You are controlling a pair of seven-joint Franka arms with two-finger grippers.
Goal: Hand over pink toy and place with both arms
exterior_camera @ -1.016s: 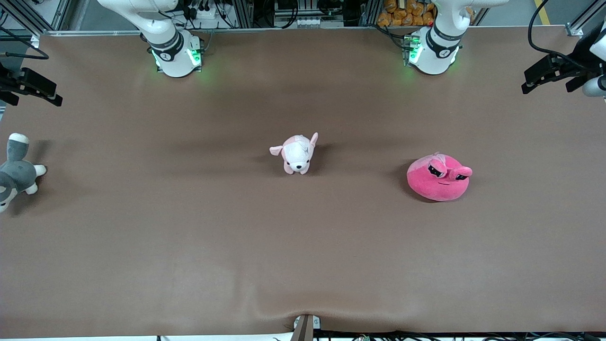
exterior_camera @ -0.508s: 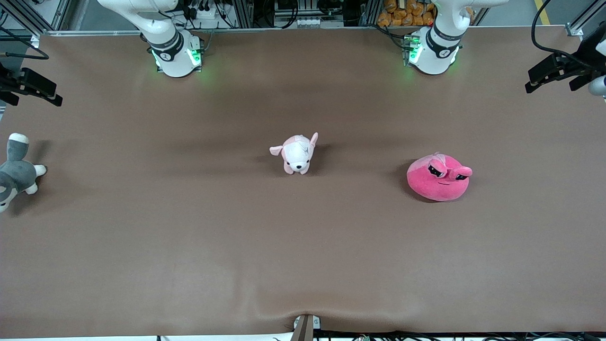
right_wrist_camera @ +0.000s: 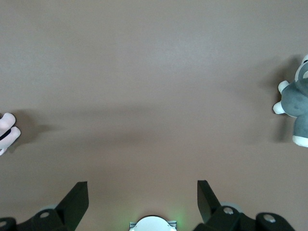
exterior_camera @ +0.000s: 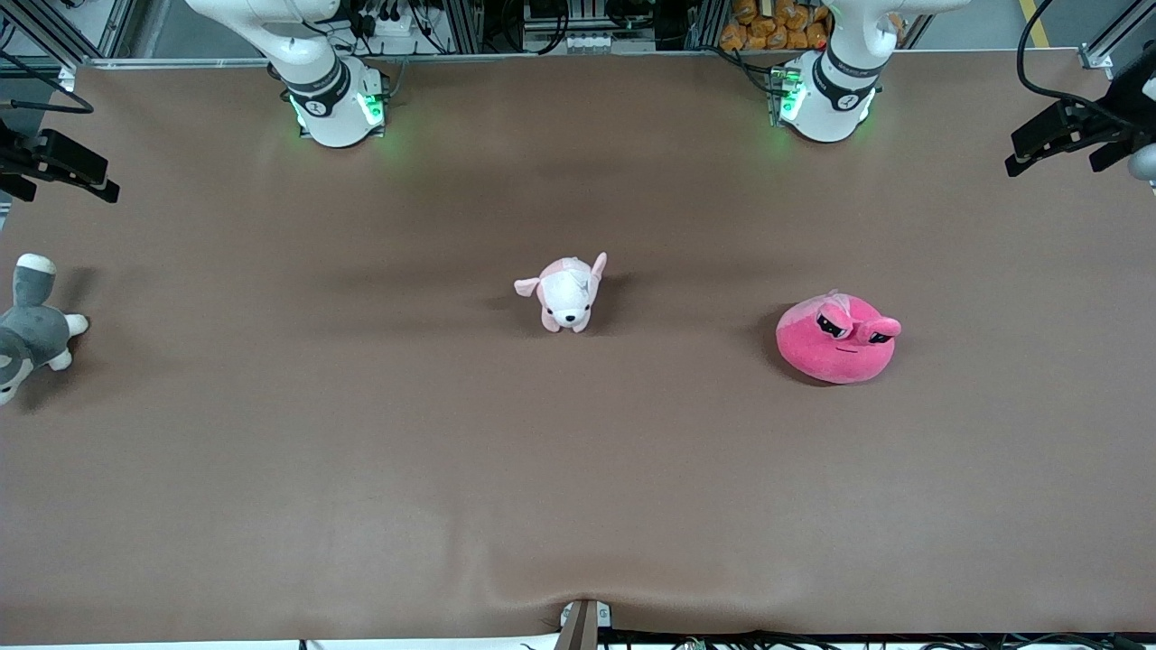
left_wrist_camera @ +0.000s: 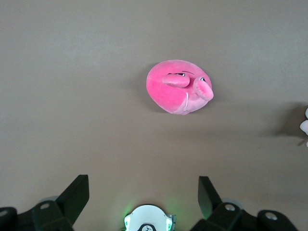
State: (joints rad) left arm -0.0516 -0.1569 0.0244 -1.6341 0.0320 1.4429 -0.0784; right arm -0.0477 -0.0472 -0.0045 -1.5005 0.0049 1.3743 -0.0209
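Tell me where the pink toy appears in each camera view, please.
Front view: the pink toy lies on the table toward the left arm's end, beside the dog plush.
Left wrist view: the toy sits above the open left claw.
Right wrist view: not in it.
Shared landmark: the dog plush, at the edge in both wrist views.

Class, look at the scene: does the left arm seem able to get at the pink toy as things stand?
Probably yes. The pink toy lies alone on the table toward the left arm's end; the left gripper, open, hangs above the table with nothing between.
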